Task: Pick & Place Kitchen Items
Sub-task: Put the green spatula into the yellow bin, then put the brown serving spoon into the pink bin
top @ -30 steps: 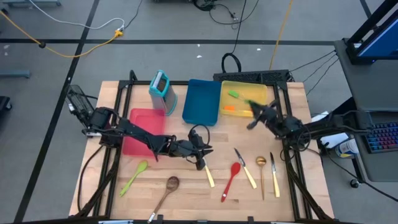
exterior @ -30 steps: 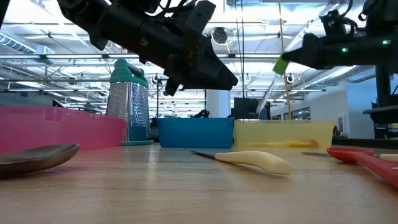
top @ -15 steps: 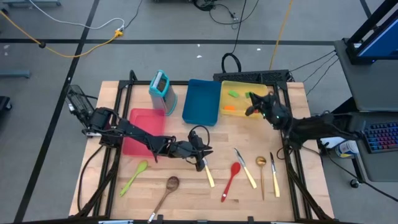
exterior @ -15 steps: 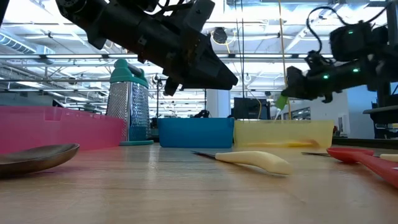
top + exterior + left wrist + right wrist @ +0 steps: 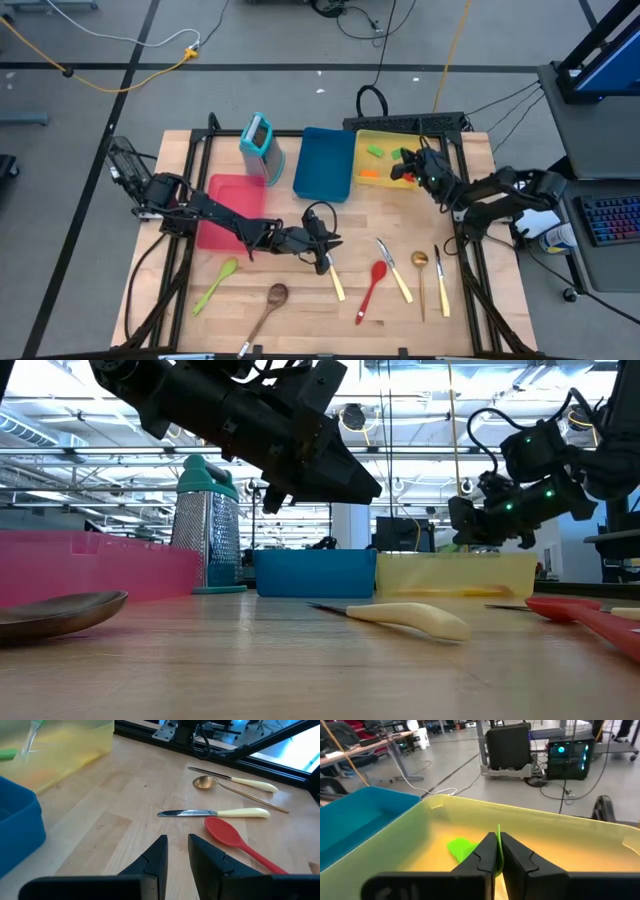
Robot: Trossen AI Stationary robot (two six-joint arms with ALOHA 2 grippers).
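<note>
R gripper (image 5: 498, 851) jaws pinched on a green mini spatula (image 5: 461, 847), over the yellow tray (image 5: 418, 147), an orange utensil (image 5: 372, 174) in it. L gripper (image 5: 327, 262) jaws a narrow gap apart, holding nothing, above table centre by a cream-handled knife (image 5: 215, 813). Red spoon (image 5: 239, 841), gold spoon (image 5: 235, 788) nearby.

Wooden table (image 5: 300, 310): trays (image 5: 323, 162), grater (image 5: 258, 146), utensils (image 5: 375, 288).

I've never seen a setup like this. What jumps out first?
Three bright trays at the table's far side: red tray, blue tray, yellow tray. The right gripper hangs over the yellow one, pinching a green spatula. Nearer, spoons and knives lie loose, among them a red spoon.
</note>
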